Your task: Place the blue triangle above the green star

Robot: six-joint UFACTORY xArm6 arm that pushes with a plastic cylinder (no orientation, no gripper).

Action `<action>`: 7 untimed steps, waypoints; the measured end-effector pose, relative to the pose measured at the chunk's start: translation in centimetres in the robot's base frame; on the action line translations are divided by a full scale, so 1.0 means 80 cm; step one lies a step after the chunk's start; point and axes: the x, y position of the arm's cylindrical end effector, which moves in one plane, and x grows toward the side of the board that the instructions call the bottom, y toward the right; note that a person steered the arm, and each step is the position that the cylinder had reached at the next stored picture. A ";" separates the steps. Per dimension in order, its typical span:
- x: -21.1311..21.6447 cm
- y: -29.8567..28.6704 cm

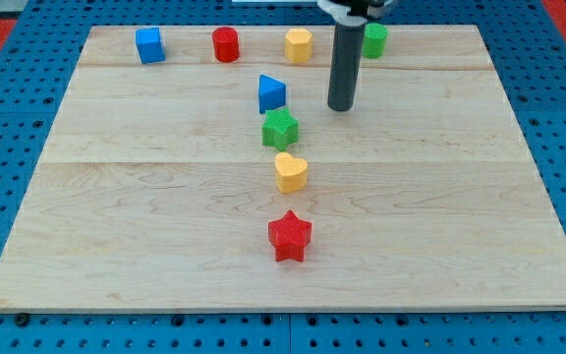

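The blue triangle [271, 93] sits just above the green star [280, 129] near the board's middle, slightly to the star's left, almost touching it. My tip [340, 107] rests on the board to the right of the blue triangle, a short gap away, and up and right of the green star.
A yellow heart [291, 172] lies below the green star and a red star [290, 236] below that. Along the top edge stand a blue cube [149, 45], a red cylinder [225, 44], a yellow block [298, 45] and a green cylinder [373, 40], just right of the rod.
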 end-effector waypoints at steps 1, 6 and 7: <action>-0.031 -0.012; -0.026 -0.182; 0.004 -0.193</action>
